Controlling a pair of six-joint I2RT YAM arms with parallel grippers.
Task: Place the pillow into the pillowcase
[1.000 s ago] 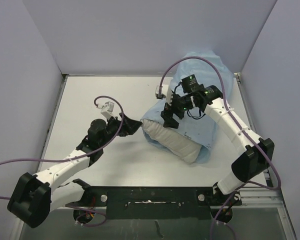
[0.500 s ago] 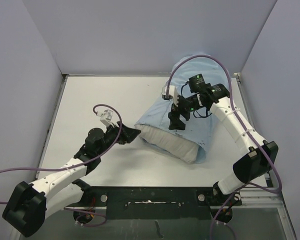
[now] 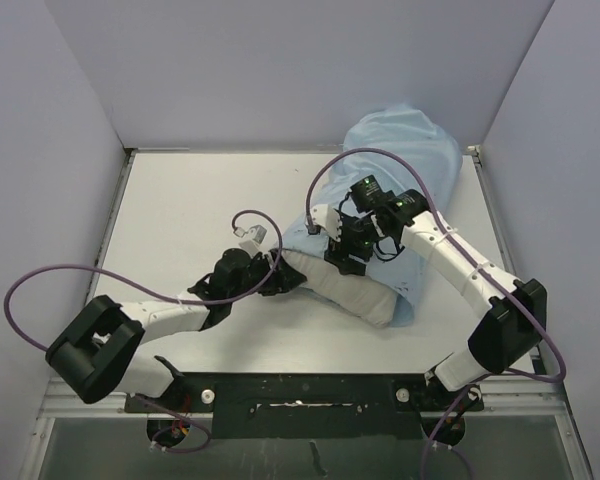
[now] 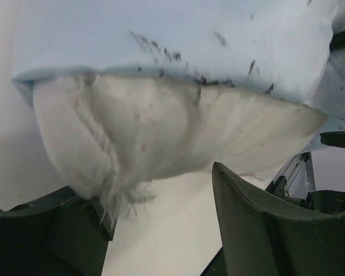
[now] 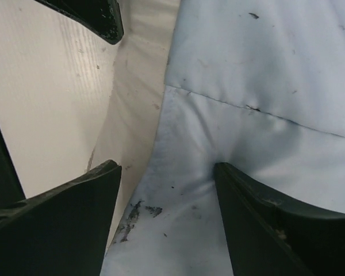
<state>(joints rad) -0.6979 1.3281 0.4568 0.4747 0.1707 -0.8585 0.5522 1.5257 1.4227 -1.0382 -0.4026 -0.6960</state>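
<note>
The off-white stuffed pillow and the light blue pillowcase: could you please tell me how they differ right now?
The off-white stuffed pillow is plump; the light blue fabric pillowcase is thin and wrinkled. The pillow shows only its near end, while the pillowcase covers the rest of it. The pillow's corner is frayed; the pillowcase's hem bears dark smudges. Both are soft cloth.

Left arm (image 3: 160, 318) and right arm (image 3: 460, 265) are the same build: white shells, chunky black joints. Each trails a purple cable (image 3: 40, 275). Tiny green lights (image 3: 366, 186) glow just behind the right gripper (image 3: 345, 258). The fingers (image 4: 259, 230) are matte dark plastic.
</note>
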